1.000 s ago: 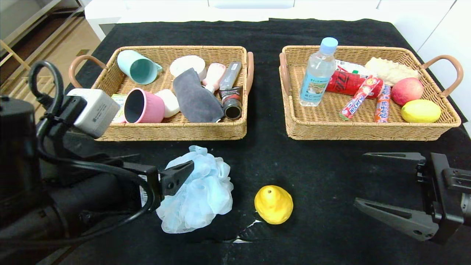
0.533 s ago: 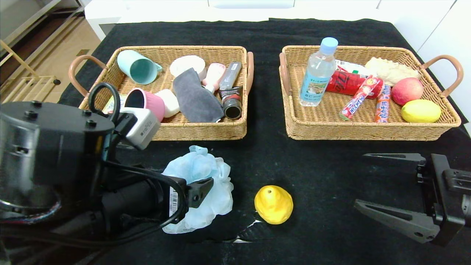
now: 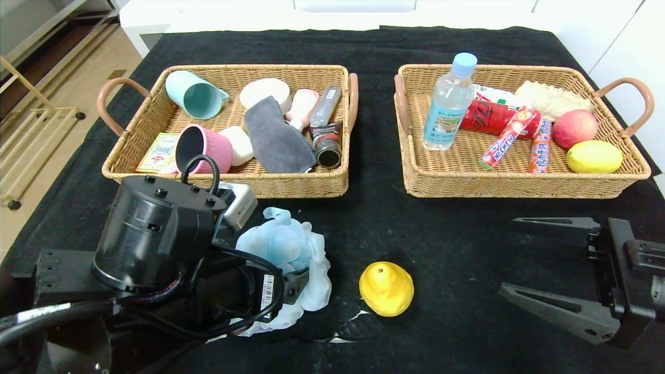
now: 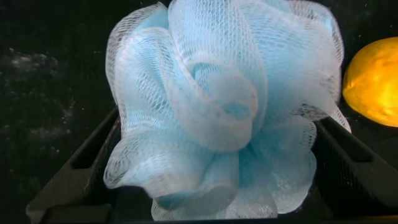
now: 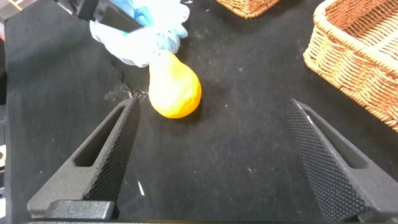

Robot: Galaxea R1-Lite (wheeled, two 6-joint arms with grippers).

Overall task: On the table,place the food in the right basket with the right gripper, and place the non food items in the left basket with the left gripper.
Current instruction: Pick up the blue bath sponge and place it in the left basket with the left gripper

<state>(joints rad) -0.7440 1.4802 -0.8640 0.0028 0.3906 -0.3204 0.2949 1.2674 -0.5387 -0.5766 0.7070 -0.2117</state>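
1. Your left gripper (image 4: pixel 211 180) sits low over the pale blue mesh puff (image 3: pixel 291 254), fingers spread wide on either side of it, not clamped.
2. The puff lies on the table (image 3: pixel 447 228), just near of the left basket (image 3: pixel 228 184).
3. The yellow pear (image 3: pixel 386 289) lies just right of the puff, beside a white tear (image 3: pixel 358 317) in the cloth.
4. Your right gripper (image 3: pixel 540 265) hangs open at the near right, well apart from the pear.
5. The right basket (image 3: pixel 514 184) holds a bottle (image 3: pixel 449 104), sausage stick (image 3: pixel 540 145) and lemon (image 3: pixel 594 156).
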